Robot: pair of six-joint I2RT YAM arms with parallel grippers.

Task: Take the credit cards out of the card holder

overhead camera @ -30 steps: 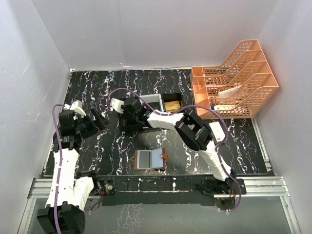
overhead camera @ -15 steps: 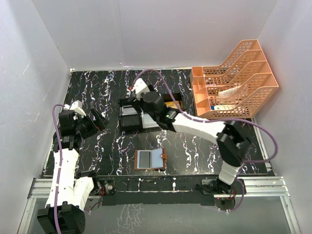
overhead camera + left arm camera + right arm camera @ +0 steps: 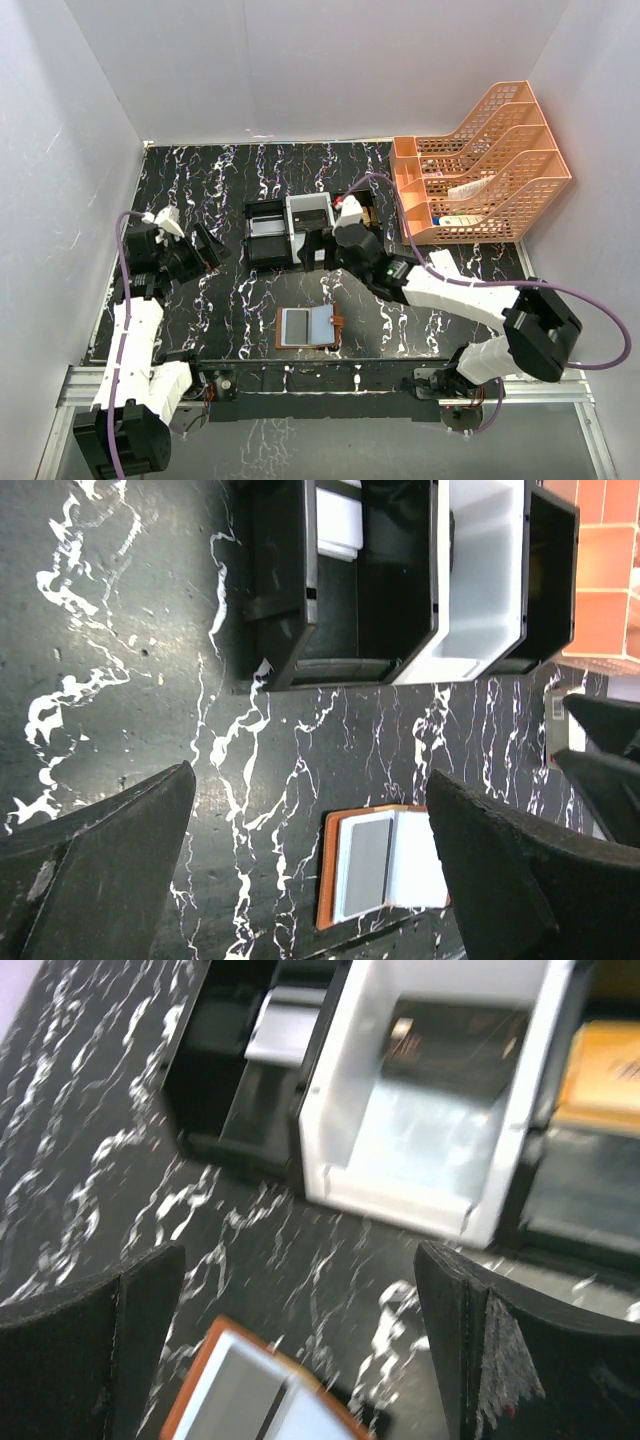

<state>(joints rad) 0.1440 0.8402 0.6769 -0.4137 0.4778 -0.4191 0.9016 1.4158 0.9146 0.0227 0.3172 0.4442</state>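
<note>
Brown card holder (image 3: 310,328) spread flat, long axis L-R, tab (image 3: 338,321) right; L fingers (image 3: 100,860), R fingers (image 3: 90,1345) wide, empty.

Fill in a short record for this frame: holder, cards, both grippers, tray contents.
card holder: lying open on the table, near the front edge
credit cards: a grey-blue rectangle shows in the holder's left half, seemingly a card not yet removed
left gripper: open, empty, above the table left of the tray
right gripper: open, empty, above the table between holder and tray
compartment tray: pale flat piece in its left black section, gold block in its right section
</note>
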